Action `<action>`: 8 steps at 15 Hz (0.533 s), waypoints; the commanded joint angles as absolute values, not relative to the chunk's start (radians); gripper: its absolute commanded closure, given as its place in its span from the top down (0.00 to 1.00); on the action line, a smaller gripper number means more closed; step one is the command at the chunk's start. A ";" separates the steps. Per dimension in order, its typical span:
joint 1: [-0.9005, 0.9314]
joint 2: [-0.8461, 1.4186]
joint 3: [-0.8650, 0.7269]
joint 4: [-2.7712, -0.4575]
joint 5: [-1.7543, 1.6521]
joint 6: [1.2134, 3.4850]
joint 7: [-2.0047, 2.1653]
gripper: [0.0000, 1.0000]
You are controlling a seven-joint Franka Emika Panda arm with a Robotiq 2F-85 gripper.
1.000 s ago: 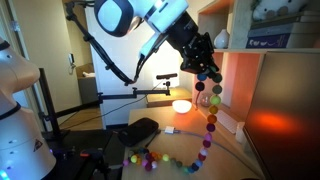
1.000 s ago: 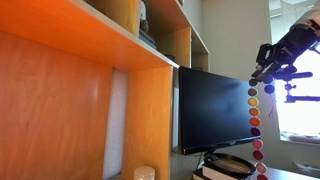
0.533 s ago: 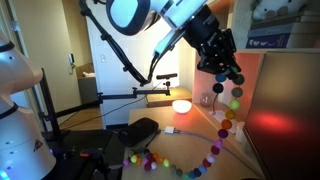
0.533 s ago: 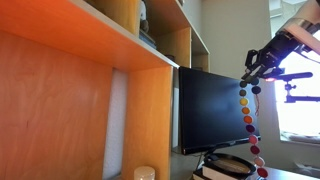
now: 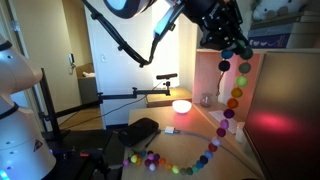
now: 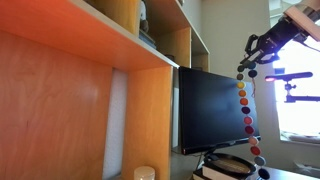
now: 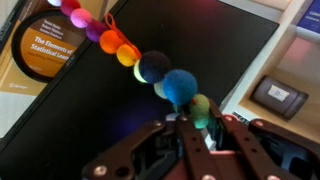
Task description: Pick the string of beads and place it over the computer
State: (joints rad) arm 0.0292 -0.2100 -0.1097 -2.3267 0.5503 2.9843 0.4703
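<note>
I get dim, warm indoor light in an exterior view, mostly from a small lamp (image 5: pixel 181 105) glowing at mid-frame, with a reddish sheen on the monitor (image 5: pixel 285 135). In an exterior view the window (image 6: pixel 300 100) is blown out white and the wooden shelving (image 6: pixel 70 100) glows orange. My wrist view is soft, with the string of beads (image 7: pixel 150 65) blurred close to the lens

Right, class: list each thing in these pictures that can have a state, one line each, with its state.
gripper: shut on the string of beads, raised near the monitor's top edge.
string of beads: hanging from the gripper, lower end lying on the desk, not yet over the monitor.
monitor: screen dark.
lamp: lit.
</note>
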 commanded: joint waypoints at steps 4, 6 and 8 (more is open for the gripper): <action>0.080 -0.344 -0.179 -2.364 0.674 2.988 0.365 0.05; 0.082 -0.360 -0.193 -2.362 0.679 2.981 0.362 0.05; 0.064 -0.331 -0.181 -2.346 0.649 2.983 0.393 0.05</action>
State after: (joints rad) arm 0.0638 -0.3315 -0.1818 -2.3457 0.6489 2.9824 0.3927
